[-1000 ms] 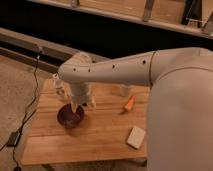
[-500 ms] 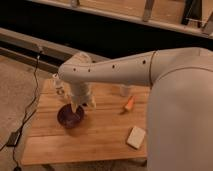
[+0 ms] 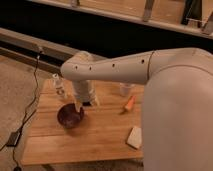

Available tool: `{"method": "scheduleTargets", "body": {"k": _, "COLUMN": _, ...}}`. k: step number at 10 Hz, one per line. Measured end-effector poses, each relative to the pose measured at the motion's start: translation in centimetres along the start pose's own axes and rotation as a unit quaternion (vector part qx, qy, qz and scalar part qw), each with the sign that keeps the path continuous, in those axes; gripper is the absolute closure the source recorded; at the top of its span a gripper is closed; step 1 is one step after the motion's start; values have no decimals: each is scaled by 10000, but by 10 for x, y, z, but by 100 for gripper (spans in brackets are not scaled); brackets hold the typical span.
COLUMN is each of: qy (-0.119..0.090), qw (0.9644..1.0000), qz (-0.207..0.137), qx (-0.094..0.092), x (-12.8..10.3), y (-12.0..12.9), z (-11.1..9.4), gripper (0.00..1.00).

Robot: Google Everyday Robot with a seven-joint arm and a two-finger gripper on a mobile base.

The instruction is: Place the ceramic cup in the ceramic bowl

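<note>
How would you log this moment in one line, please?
gripper: open, low over ceramic bowl | ceramic cup: standing on table, apart, unheld | status: cup not yet in bowl

The desk (image 3: 95, 140) is matt pale wood, and the bowl (image 3: 67, 119) on it is dark and glossy. The hand (image 3: 79, 105), over the bowl's far rim, hangs from a smooth white arm (image 3: 110, 67); the bottle (image 3: 59, 86) behind the bowl is clear.
</note>
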Motion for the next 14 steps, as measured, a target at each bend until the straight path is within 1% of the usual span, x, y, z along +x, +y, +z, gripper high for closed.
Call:
{"method": "scheduleTargets", "body": {"k": 2, "qy": 75, "qw": 9995, "qz": 41, "qx": 300, "x": -25, "y": -31, "z": 6, "gripper": 35}}
{"method": "scheduleTargets", "body": {"k": 3, "qy": 80, "qw": 9993, "qz": 59, "qx": 358, "x": -37, "y": -41, "z": 8, "gripper": 35}}
{"method": "scheduleTargets", "body": {"k": 4, "qy": 47, "qw": 9993, "qz": 86, "qx": 374, "x": -60, "y": -53, "z": 10, "gripper": 35}}
{"method": "scheduleTargets", "body": {"k": 6, "qy": -2, "qw": 9994, "qz": 122, "qx": 316, "x": -84, "y": -66, "z": 13, "gripper": 35}}
{"method": "scheduleTargets", "body": {"k": 7, "qy": -33, "qw": 9998, "qz": 123, "qx": 166, "x": -101, "y": -76, "z": 15, "gripper": 35}}
{"method": "scheduleTargets", "body": {"k": 9, "qy": -89, "qw": 9999, "qz": 18, "qx": -80, "x": -118, "y": -86, "z": 16, "gripper": 35}}
{"method": "scheduleTargets", "body": {"k": 10, "qy": -119, "qw": 9996, "qz": -94, "qx": -256, "x": -127, "y": -94, "z": 17, "gripper": 35}}
{"method": "scheduleTargets", "body": {"k": 11, "qy": -159, "qw": 9989, "qz": -194, "qx": -391, "x": -134, "y": -101, "z": 16, "gripper": 35}}
{"method": "scheduleTargets", "body": {"k": 12, "qy": -189, "qw": 9982, "qz": -299, "qx": -490, "x": -140, "y": -108, "z": 16, "gripper": 35}}
{"method": "scheduleTargets", "body": {"k": 13, "qy": -191, "qw": 9976, "qz": -385, "qx": -550, "x": -143, "y": -114, "z": 16, "gripper": 35}}
{"method": "scheduleTargets", "body": {"k": 14, "qy": -170, "qw": 9968, "qz": -491, "qx": -610, "x": -148, "y": -126, "z": 16, "gripper": 35}}
